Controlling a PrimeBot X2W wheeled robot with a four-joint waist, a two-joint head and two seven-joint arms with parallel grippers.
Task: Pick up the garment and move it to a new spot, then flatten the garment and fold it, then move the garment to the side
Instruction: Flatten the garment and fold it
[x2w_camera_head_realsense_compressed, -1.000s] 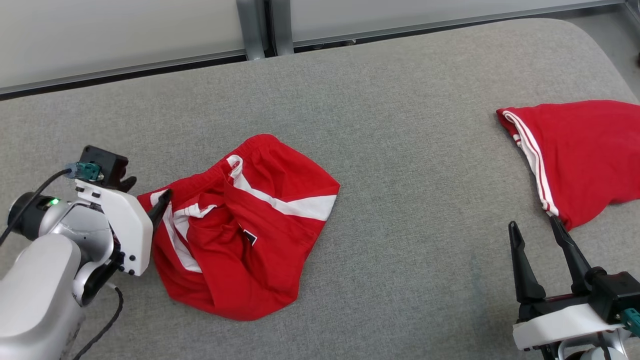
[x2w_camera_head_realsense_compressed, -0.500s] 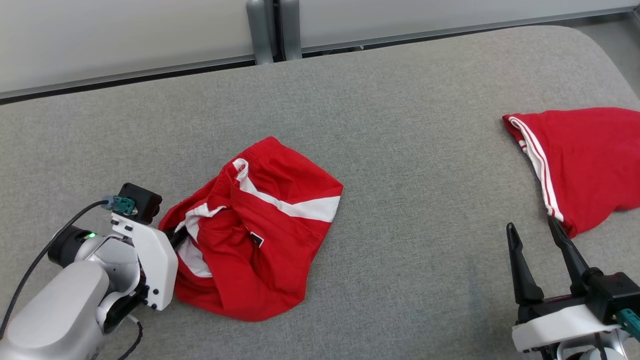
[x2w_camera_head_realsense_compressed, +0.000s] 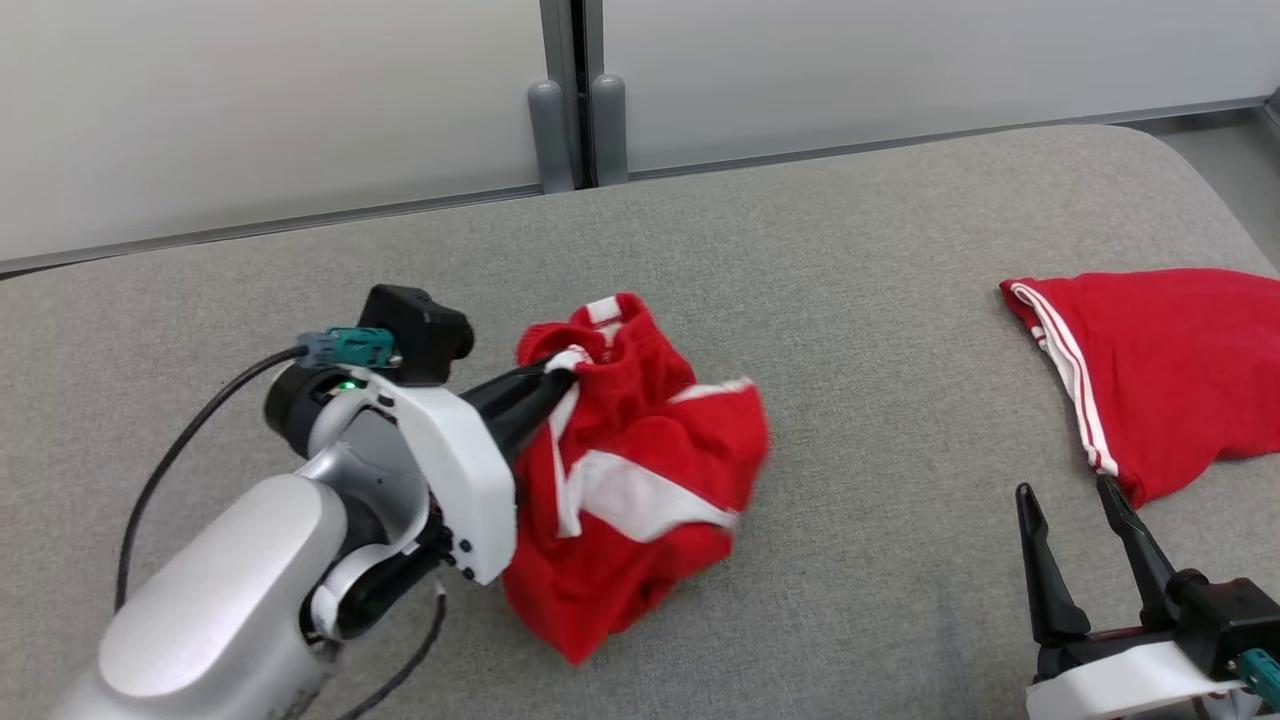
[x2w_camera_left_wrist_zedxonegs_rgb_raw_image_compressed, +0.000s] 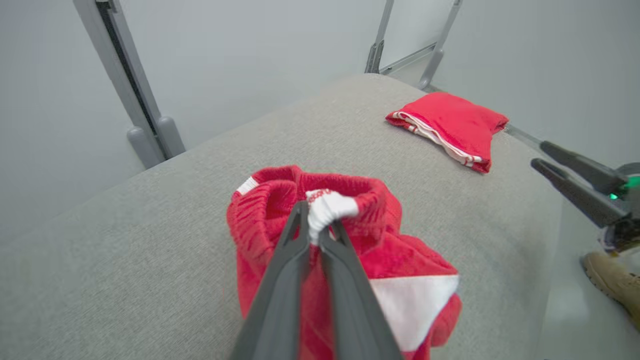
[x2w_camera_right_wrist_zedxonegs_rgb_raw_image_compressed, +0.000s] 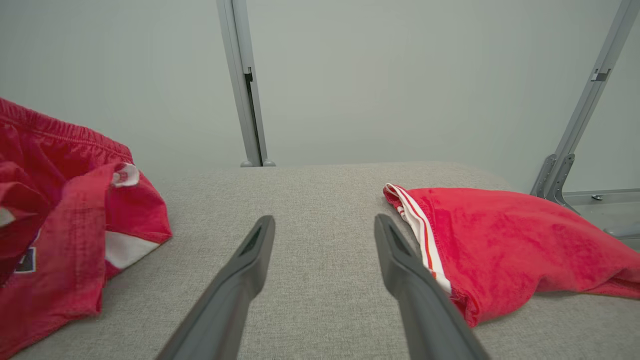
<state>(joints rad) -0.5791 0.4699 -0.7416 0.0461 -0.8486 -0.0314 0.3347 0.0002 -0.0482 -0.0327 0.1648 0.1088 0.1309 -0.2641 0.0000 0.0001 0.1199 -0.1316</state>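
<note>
On grey cushion (x2w_camera_head_realsense_compressed: 850, 300), left end effector (x2w_camera_head_realsense_compressed: 560, 378) clamped on bunched red garment (x2w_camera_head_realsense_compressed: 640, 480), right end effector (x2w_camera_head_realsense_compressed: 1063, 487) open, base cropped

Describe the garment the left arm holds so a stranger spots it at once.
On the grey pad are two red garments. It is the left one, bunched and gripped by the shut left jaws. Its broad white band sets it apart from the flat right one with thin stripes.
</note>
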